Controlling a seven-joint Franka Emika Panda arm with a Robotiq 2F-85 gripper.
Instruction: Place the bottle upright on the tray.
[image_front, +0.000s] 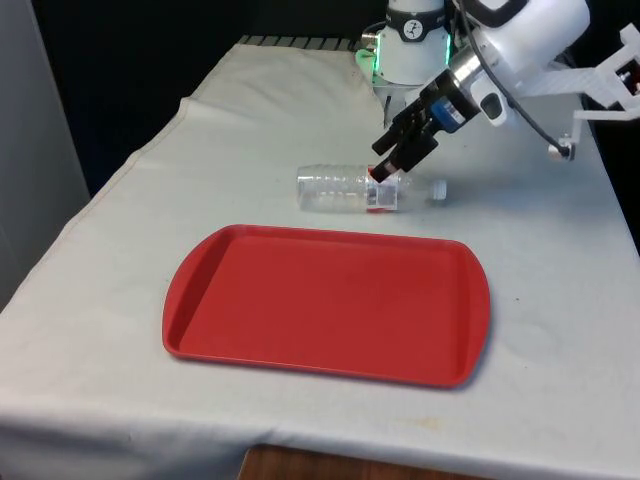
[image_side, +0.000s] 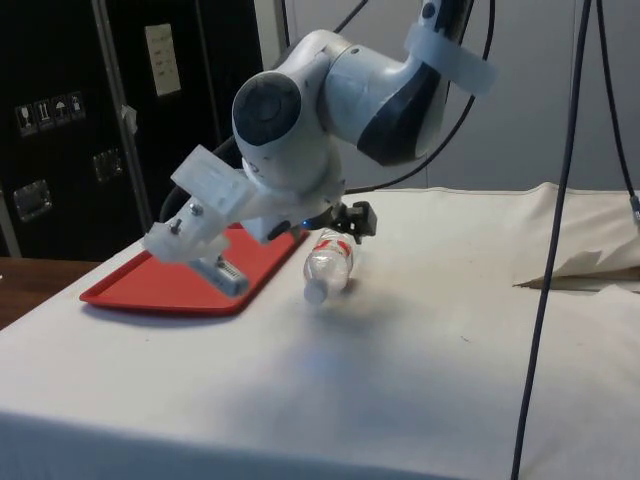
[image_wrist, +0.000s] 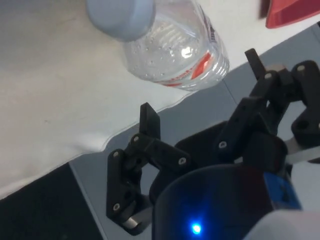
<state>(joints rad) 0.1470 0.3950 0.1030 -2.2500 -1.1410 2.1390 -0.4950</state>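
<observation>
A clear plastic bottle (image_front: 340, 188) with a red-and-white label lies on its side on the white cloth, just beyond the far edge of the red tray (image_front: 325, 300). Its cap (image_front: 438, 188) points to the front view's right. My gripper (image_front: 392, 166) hangs tilted over the labelled part near the neck. In the wrist view the bottle (image_wrist: 175, 50) lies just past the fingertips (image_wrist: 149, 117), which stand open. I cannot tell whether they touch it. The side view has the bottle (image_side: 328, 265) beside the tray (image_side: 170, 285), under the gripper (image_side: 355, 222).
Black cables (image_side: 545, 250) hang down at the side view's right, above a raised fold of cloth (image_side: 580, 270). The tray's corner (image_wrist: 292, 12) lies close to the bottle. The table's front edge (image_front: 300, 445) runs just below the tray.
</observation>
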